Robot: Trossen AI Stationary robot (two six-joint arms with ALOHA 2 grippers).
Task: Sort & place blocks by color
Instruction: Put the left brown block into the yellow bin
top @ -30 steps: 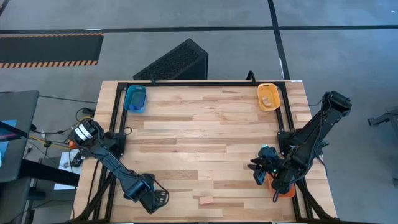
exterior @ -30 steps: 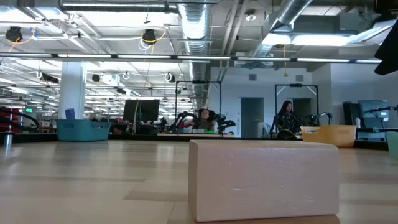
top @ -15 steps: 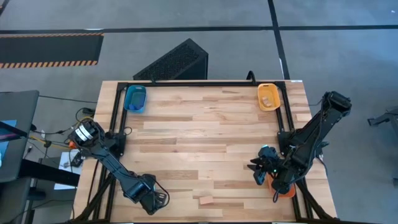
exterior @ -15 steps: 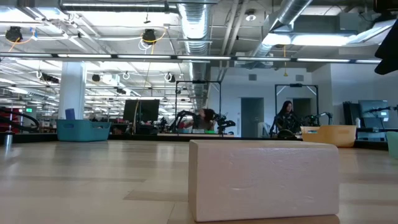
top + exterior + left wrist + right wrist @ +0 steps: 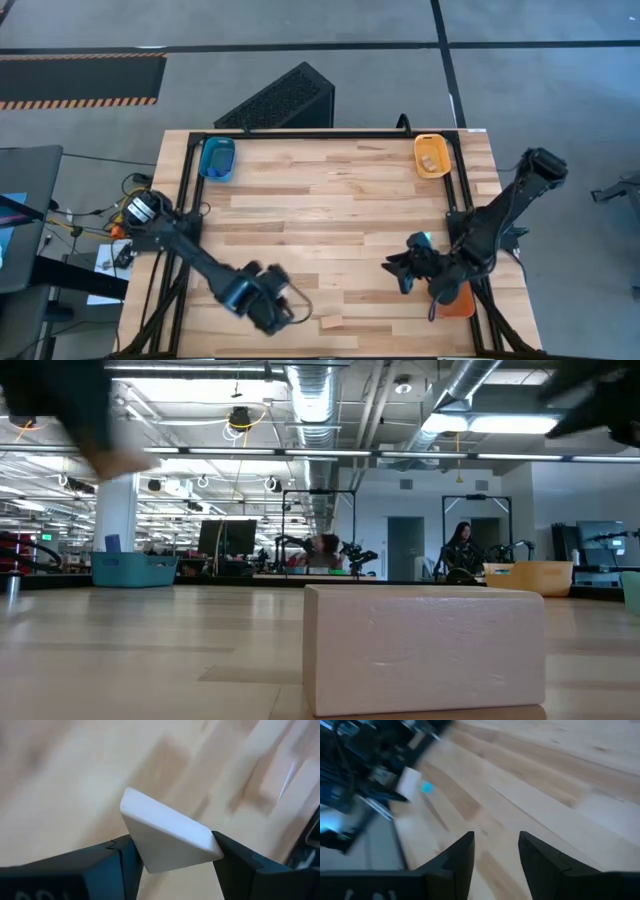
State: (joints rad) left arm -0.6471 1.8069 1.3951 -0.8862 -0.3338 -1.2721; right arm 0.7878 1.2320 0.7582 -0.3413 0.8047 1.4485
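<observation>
Gripping a pale block (image 5: 167, 840) in my left gripper (image 5: 268, 307) near the table's front edge, I'm carrying it trayward while my right gripper (image 5: 495, 850) hovers empty, fingers apart.

The table (image 5: 330, 220) was pale striped wood framed in black. A blue tray (image 5: 217, 158) and a yellow-orange tray (image 5: 432, 156) sat at its far corners, an orange tray (image 5: 460, 300) near the right arm. A pale tan block (image 5: 330, 322) lay on it; the left gripper (image 5: 167, 865), dark, held a whitish block (image 5: 167, 840).
</observation>
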